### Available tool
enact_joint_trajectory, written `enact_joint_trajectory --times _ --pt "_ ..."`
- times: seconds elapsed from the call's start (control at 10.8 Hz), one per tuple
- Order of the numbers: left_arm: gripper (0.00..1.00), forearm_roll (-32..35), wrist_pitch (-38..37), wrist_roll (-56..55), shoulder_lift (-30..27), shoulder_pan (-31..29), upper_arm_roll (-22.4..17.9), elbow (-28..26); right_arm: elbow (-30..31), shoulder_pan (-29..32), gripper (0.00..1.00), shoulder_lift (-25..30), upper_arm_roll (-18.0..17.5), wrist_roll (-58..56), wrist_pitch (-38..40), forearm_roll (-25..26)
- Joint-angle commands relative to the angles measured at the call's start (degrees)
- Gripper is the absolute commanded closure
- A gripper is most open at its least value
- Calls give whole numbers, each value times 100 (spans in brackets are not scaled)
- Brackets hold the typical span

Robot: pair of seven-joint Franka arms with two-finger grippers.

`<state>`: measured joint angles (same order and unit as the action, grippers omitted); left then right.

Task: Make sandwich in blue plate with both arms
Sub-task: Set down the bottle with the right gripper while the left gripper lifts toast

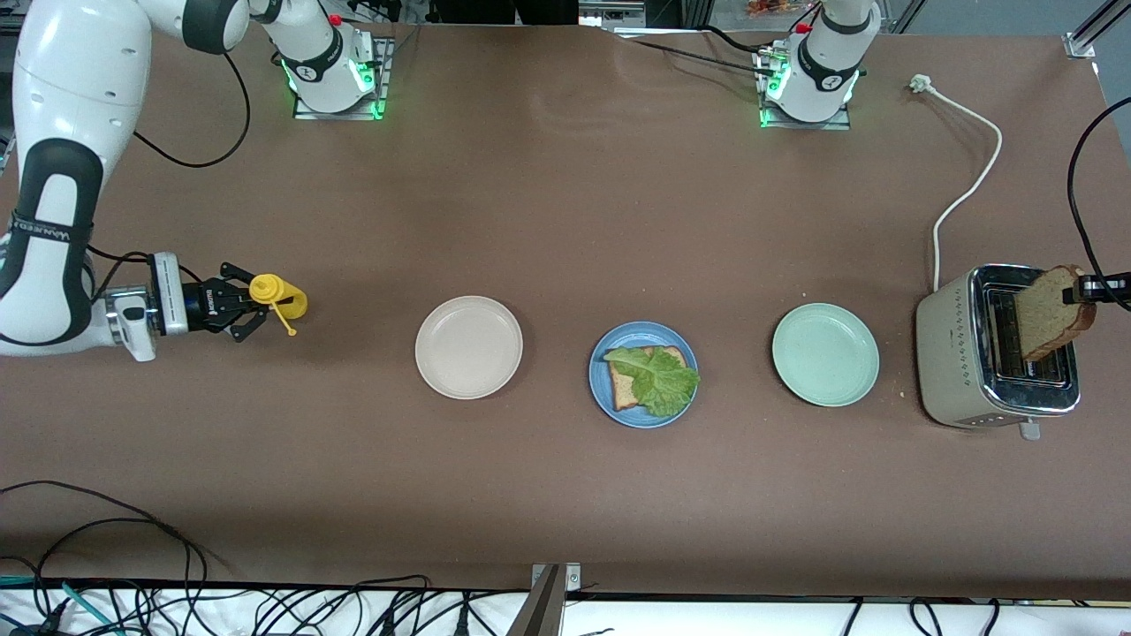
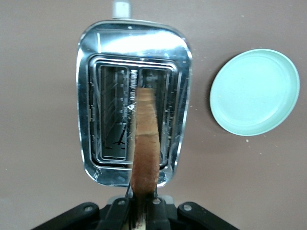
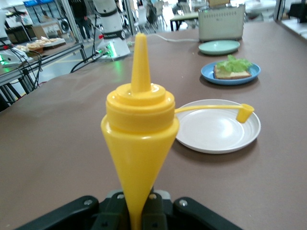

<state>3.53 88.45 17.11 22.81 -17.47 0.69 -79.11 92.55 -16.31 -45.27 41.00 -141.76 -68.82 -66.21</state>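
The blue plate (image 1: pixel 601 390) sits mid-table and holds one brown bread slice (image 1: pixel 626 390) with a ruffled lettuce leaf (image 1: pixel 664 382) on top. My left gripper (image 1: pixel 1085 288) is over the toaster (image 1: pixel 959 353), shut on a second brown bread slice (image 2: pixel 145 139) whose lower end hangs just above a slot. My right gripper (image 1: pixel 252 309) is low over the table at the right arm's end, shut on the body of a yellow squeeze bottle (image 3: pixel 139 129). The bottle's nozzle points up and its cap hangs off on a strap.
A cream-white plate (image 1: pixel 468 346) lies between the yellow bottle (image 1: pixel 278 299) and the blue plate. A pale green plate (image 1: pixel 825 353) lies between the blue plate and the toaster. The toaster's white cord (image 1: pixel 967 185) trails toward the left arm's base.
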Motion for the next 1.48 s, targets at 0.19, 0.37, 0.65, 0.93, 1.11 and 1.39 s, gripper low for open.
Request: enact_joint_trajectory --times 0.19,0.37,0.65,0.93,1.11,1.39 --pt "100 -90 -381 -92 -13 15 449 326 -18 988 100 -499 -1242 -642 202 -209" --pt "100 -107 -355 -129 -126 372 477 213 -27 1138 100 -728 -1410 -642 176 -209" --pt "100 -1199 -355 -225 -84 569 424 -15 -62 1165 100 -913 -1410 -616 149 -209" --pt "100 -1916 -311 -1458 118 1094 432 -104 -71 1165 100 -940 -1410 -598 97 -217" --pt "100 -2766 -110 -2192 346 1385 432 -130 -88 1165 94 -940 -1410 -555 0 -217" --pt "100 -3979 356 -2212 829 1851 432 -183 -88 1165 67 -940 -1410 -546 0 -217"
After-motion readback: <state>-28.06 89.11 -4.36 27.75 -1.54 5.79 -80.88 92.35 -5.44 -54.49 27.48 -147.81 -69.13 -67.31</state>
